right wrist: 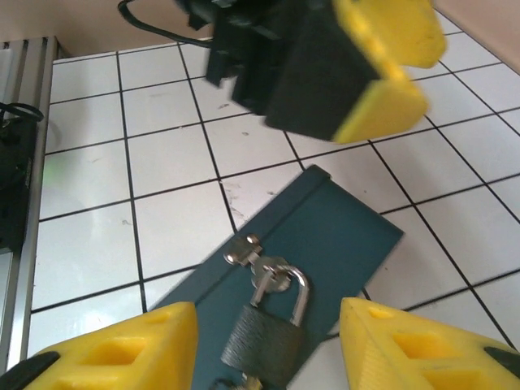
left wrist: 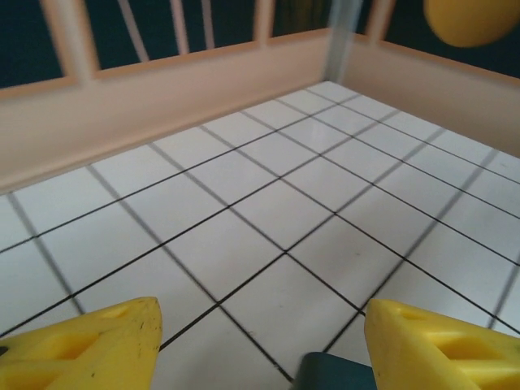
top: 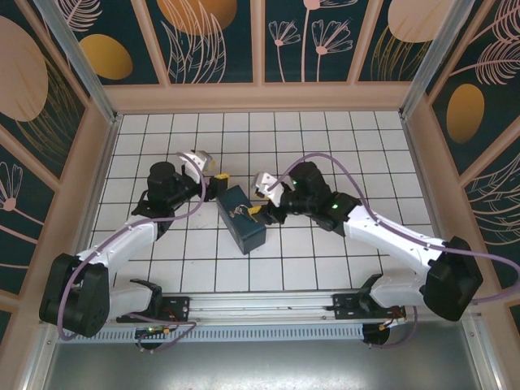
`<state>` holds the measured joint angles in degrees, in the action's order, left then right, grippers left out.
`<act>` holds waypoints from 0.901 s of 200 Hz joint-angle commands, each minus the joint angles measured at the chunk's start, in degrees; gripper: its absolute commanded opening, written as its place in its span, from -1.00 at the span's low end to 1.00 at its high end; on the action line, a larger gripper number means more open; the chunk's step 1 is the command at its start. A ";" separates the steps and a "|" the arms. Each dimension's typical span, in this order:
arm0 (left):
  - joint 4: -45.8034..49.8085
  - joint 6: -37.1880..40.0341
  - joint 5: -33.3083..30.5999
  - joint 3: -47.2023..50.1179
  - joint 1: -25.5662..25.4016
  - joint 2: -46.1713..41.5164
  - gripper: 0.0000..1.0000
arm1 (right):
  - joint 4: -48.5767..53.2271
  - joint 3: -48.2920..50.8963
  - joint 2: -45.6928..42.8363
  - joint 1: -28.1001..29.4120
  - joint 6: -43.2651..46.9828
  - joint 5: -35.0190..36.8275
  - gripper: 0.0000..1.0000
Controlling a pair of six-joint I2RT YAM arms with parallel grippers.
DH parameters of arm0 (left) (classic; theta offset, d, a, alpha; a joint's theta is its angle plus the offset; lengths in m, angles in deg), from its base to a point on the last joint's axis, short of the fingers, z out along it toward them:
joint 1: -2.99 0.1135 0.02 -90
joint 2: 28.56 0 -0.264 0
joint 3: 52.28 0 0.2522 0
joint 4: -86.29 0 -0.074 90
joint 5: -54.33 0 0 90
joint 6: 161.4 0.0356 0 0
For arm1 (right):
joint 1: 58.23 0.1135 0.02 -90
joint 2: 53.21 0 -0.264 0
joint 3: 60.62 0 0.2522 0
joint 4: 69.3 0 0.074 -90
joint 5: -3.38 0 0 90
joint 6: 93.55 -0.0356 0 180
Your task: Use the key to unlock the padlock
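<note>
The padlock [right wrist: 262, 345] is seen hooked through the latch of a blue box [right wrist: 325, 236], between the parted fingers of the right gripper [right wrist: 268, 313] and touched by neither. The left gripper [left wrist: 262, 325] is held wide apart beside the box, with nothing gripped.

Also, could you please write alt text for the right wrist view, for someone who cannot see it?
A small dark padlock with a silvery shackle is hooked through a hasp on a teal box, centred between the open yellow fingertips of the right hand without touching them. The left hand hovers beyond the box, over white tiled floor.
</note>
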<state>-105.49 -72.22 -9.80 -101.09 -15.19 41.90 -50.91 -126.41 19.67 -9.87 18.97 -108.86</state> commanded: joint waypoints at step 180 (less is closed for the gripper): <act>19.26 -9.88 -10.06 -9.12 0.50 -0.21 0.13 | 11.29 -9.11 12.00 6.79 -0.78 15.43 -0.61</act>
<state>-88.64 -83.65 -21.14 -109.19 -14.99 43.25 -42.96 -133.56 30.64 -2.37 21.68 -91.83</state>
